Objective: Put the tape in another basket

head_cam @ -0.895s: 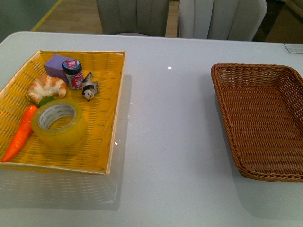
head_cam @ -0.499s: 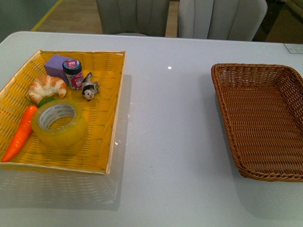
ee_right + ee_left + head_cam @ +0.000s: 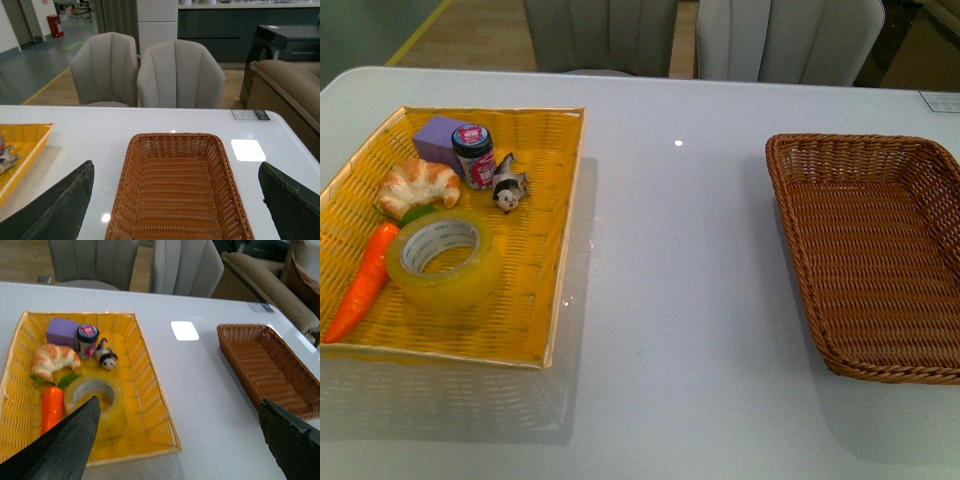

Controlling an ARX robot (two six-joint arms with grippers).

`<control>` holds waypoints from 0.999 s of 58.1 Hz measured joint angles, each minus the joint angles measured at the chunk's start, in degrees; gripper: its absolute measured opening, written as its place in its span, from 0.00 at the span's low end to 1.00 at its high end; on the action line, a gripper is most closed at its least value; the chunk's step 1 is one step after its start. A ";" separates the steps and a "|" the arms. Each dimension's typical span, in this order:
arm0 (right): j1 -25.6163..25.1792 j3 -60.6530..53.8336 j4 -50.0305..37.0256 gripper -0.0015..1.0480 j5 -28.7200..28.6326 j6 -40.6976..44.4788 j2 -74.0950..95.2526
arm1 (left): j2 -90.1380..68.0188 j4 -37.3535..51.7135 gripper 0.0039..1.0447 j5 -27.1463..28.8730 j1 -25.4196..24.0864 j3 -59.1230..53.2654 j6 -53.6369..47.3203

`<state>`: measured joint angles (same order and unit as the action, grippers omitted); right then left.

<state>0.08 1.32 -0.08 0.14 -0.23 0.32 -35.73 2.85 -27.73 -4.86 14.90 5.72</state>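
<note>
The tape (image 3: 443,260), a yellowish translucent roll with a white core, lies flat in the front part of the yellow woven tray (image 3: 556,230) at the left. It also shows in the left wrist view (image 3: 95,397). The brown wicker basket (image 3: 790,215) stands empty at the right, also in the left wrist view (image 3: 239,360) and the right wrist view (image 3: 131,190). My left gripper (image 3: 180,440) is open, held back on the near side of the tray and basket. My right gripper (image 3: 175,200) is open, held back on the near side of the brown basket. Neither arm shows in the front view.
The yellow tray also holds a carrot (image 3: 362,282), a croissant (image 3: 418,186), a purple block (image 3: 440,137), a small jar (image 3: 474,155) and a small cow figure (image 3: 508,187). Two grey chairs (image 3: 700,38) stand behind the white table (image 3: 670,300).
</note>
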 joint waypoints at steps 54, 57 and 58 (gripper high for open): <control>0.00 0.00 0.00 0.91 -0.15 0.00 0.00 | -82.64 12.20 0.92 28.87 9.25 33.81 15.21; 0.02 0.00 0.00 0.91 -0.15 0.00 0.00 | -83.58 12.07 0.92 28.87 8.85 34.53 16.41; 0.02 0.00 0.00 0.91 -0.15 0.00 0.00 | -83.73 12.04 0.92 28.87 8.79 34.67 16.74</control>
<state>0.10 1.32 -0.08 -0.01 -0.23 0.32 -119.46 14.90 1.15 3.92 49.56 22.46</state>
